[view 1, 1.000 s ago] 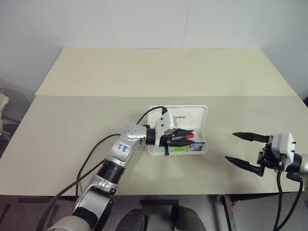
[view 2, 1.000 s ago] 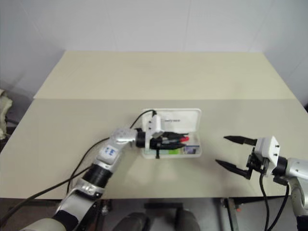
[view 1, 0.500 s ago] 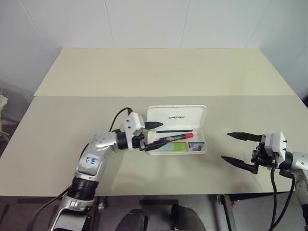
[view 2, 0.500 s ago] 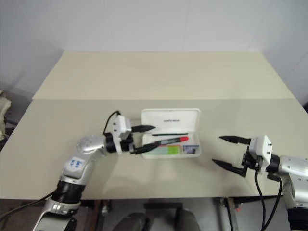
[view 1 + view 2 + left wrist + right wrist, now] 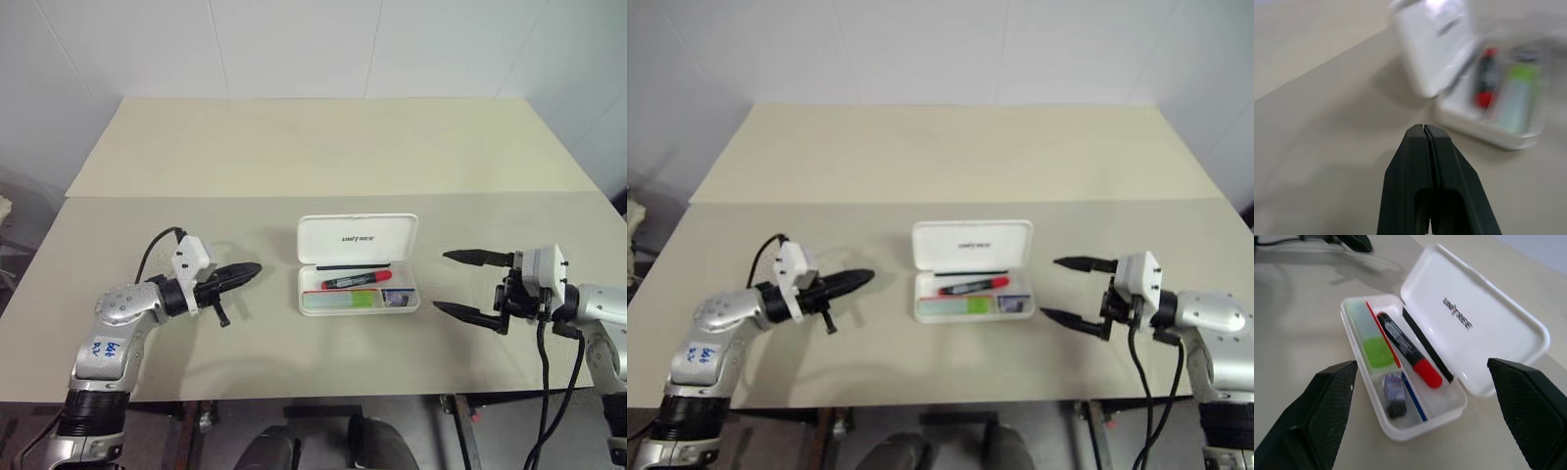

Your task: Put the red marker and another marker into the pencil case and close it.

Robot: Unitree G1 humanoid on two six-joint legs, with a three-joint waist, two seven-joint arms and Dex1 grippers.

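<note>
Both markers lay in the open pencil case mid-table: left gripper closed empty, right gripper spread wide beside it, likely for closing.

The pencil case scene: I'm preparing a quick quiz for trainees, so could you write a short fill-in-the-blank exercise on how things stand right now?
1. The lid of the pencil case stands ____.
2. The red marker lies ____ the case, next to the light-green marker.
3. The left gripper has its fingers ____, with nothing between them.
4. The right gripper, on the other side of the case, has its fingers ____.

Missing words: open; inside; shut; open
</note>
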